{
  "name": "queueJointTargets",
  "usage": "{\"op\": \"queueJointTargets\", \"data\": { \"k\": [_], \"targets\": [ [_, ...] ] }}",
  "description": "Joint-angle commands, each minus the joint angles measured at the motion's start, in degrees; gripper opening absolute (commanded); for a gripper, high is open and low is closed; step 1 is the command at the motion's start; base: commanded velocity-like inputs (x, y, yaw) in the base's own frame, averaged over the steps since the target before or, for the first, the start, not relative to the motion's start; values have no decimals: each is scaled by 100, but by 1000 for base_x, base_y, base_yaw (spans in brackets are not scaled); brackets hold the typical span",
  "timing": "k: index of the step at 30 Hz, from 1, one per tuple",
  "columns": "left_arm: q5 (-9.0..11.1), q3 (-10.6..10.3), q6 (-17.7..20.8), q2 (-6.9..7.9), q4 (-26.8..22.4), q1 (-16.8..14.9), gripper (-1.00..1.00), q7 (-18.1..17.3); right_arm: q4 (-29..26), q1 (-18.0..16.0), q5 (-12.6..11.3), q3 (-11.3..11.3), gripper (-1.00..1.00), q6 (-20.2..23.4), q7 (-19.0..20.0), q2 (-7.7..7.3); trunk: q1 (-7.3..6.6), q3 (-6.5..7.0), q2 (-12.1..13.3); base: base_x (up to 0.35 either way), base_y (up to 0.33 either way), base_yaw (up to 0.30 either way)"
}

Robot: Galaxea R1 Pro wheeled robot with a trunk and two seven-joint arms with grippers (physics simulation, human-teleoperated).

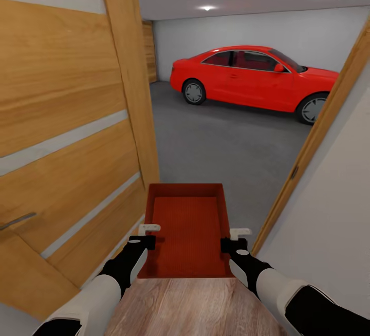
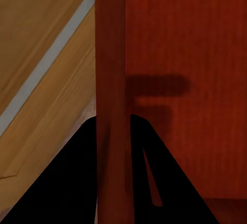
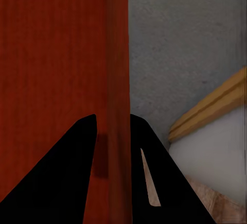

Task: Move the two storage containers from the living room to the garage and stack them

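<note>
I hold one orange-red storage container [image 1: 187, 228] level in front of me, in the doorway to the garage. My left gripper [image 1: 148, 234] is shut on its left wall and my right gripper [image 1: 232, 238] is shut on its right wall. In the left wrist view that wall [image 2: 110, 80] runs between the two dark fingers [image 2: 72, 178]. The right wrist view shows the other wall [image 3: 117, 70] pinched the same way between its fingers [image 3: 159, 178]. The container is empty, its ribbed bottom showing. Beyond it lies the dark grey garage floor [image 1: 226, 146].
An open wooden door [image 1: 67, 130] with pale stripes stands close on my left. The door frame [image 1: 318, 125] and a white wall [image 1: 329, 223] close in on the right. A red car [image 1: 254, 79] is parked at the far side of the garage. Wood-plank flooring [image 1: 190, 305] is under me.
</note>
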Motion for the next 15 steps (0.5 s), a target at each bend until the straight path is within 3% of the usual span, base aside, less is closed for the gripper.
{"op": "queueJointTargets", "data": {
  "k": [1,15],
  "targets": [
    [58,-73,58,7,301,1,-100,46,-13,-11,39,-62,-100,-25,-33,-14,3,-10,-12,0,0,-177],
    [58,-73,61,4,305,1,-100,46,-13,-11,39,-62,-100,-27,-33,-14,3,-10,-12,0,0,-164]
  ]
}}
